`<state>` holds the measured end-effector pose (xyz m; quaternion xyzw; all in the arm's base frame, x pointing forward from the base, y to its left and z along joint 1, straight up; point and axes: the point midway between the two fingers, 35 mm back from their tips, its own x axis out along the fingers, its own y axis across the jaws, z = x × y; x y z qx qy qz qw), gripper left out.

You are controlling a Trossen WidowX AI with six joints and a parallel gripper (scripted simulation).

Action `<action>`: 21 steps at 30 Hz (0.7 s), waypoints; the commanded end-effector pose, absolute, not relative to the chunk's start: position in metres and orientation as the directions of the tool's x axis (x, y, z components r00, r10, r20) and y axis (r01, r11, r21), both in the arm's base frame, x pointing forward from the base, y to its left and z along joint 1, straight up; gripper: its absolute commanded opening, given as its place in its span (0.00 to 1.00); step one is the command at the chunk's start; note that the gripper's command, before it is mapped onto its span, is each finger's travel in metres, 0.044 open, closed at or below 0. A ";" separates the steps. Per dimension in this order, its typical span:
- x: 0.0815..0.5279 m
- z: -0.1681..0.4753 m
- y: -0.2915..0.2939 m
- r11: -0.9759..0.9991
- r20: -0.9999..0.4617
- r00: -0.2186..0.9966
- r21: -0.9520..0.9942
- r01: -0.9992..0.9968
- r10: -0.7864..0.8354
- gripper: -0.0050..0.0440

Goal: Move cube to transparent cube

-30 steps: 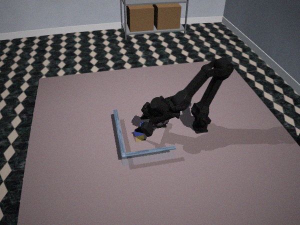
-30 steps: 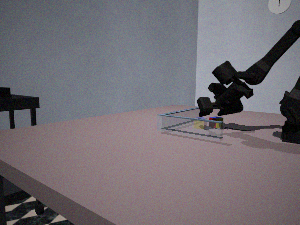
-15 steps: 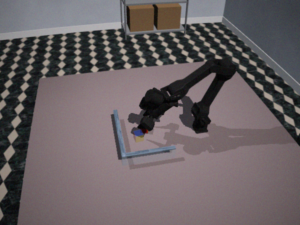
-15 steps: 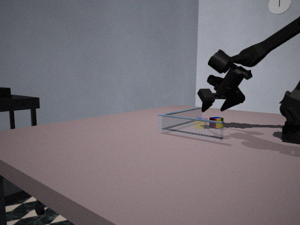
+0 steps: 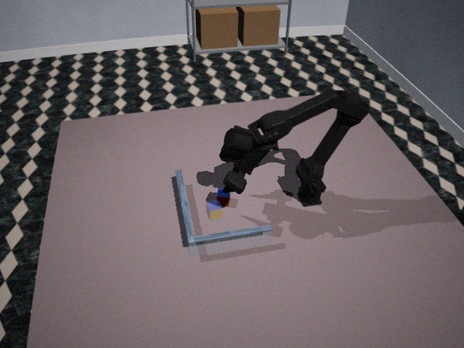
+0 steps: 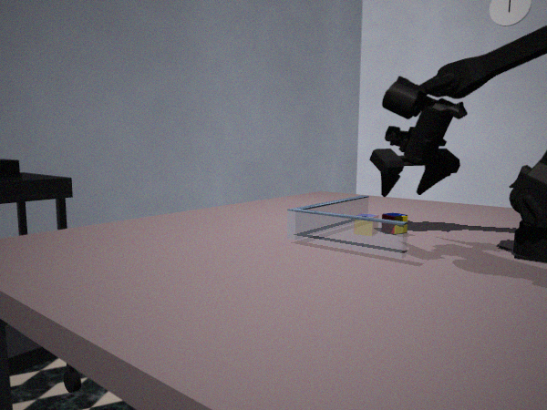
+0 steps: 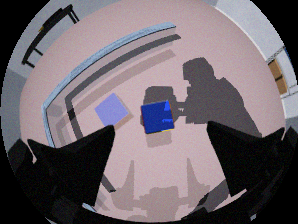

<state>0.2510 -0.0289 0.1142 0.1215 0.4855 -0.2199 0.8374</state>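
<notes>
The cube (image 5: 223, 196) (image 6: 395, 219) (image 7: 158, 116) rests on the pink table (image 5: 116, 290) (image 6: 182, 296) with its blue face up and red and yellow sides showing. The transparent cube (image 5: 214, 210) (image 6: 365, 225) (image 7: 111, 110), pale blue on top and yellow at the side, sits right beside it, apart from it by a narrow gap. My gripper (image 5: 231, 189) (image 6: 404, 191) (image 7: 162, 128) is open and empty. It hangs well above the cube, with its fingers spread to either side.
A low light-blue L-shaped wall (image 5: 185, 209) (image 6: 328, 204) (image 7: 100, 52) borders the two cubes on two sides. The arm's base (image 5: 309, 185) stands on the table to the right. A shelf with cardboard boxes (image 5: 237, 25) is far back; a dark side table (image 6: 32, 187) stands off the table.
</notes>
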 end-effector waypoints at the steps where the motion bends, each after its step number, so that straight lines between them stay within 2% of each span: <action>1: 0.254 0.124 -0.028 0.873 -0.859 0.451 0.010 0.488 -0.243 1.00; 7: 0.253 0.126 -0.027 0.873 -0.859 0.450 0.009 0.488 -0.243 1.00; 12: 0.230 0.157 -0.020 0.873 -0.861 0.445 0.002 0.488 -0.246 1.00; 21: 0.236 0.144 -0.021 0.875 -0.867 0.436 0.000 0.484 -0.241 1.00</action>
